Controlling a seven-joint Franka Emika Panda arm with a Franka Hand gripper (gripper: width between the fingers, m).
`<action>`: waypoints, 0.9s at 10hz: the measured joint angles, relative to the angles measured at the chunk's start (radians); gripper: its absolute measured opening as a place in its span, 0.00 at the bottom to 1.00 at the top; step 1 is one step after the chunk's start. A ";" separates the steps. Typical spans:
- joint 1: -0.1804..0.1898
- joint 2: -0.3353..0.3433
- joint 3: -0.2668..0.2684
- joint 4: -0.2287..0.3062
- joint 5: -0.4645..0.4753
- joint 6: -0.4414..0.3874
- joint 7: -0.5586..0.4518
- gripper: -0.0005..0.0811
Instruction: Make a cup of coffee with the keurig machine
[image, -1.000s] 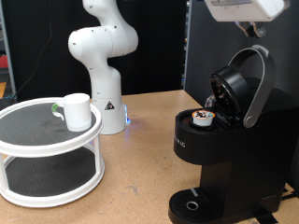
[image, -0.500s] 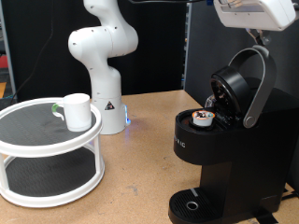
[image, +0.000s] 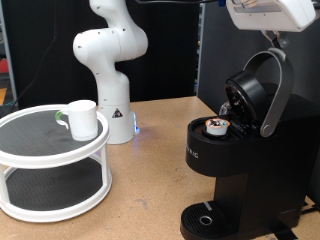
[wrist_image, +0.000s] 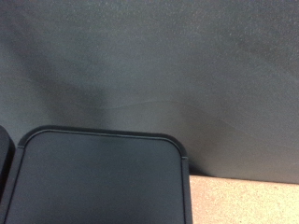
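Note:
The keurig machine (image: 235, 175) stands at the exterior view's right with its lid (image: 256, 92) raised. A small pod (image: 215, 125) sits in the open chamber. The round drip tray (image: 204, 220) holds nothing. The cup (image: 82, 119) stands on the top tier of a white round stand (image: 30, 150) at the left. My gripper (image: 272, 35) hangs above the raised lid at the top right, touching nothing; its fingers show just below its body. The wrist view shows a black flat top with rounded corners (wrist_image: 98, 182) and no fingers.
The white robot base (image: 108, 60) stands behind the stand. The stand's lower tier (image: 50, 190) holds nothing. A wooden tabletop (image: 150, 160) lies between the stand and the machine, and also shows in the wrist view (wrist_image: 248, 201). A dark backdrop (wrist_image: 149, 65) is behind.
The gripper shifted a little to the exterior view's right above the open lid, then held still. The cup, the pod and the lid have not moved.

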 joint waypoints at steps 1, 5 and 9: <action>0.000 0.000 0.001 0.000 0.000 0.006 0.000 0.01; 0.000 0.008 0.000 -0.008 -0.013 0.013 0.000 0.01; 0.000 0.005 0.000 0.000 0.013 0.014 0.000 0.01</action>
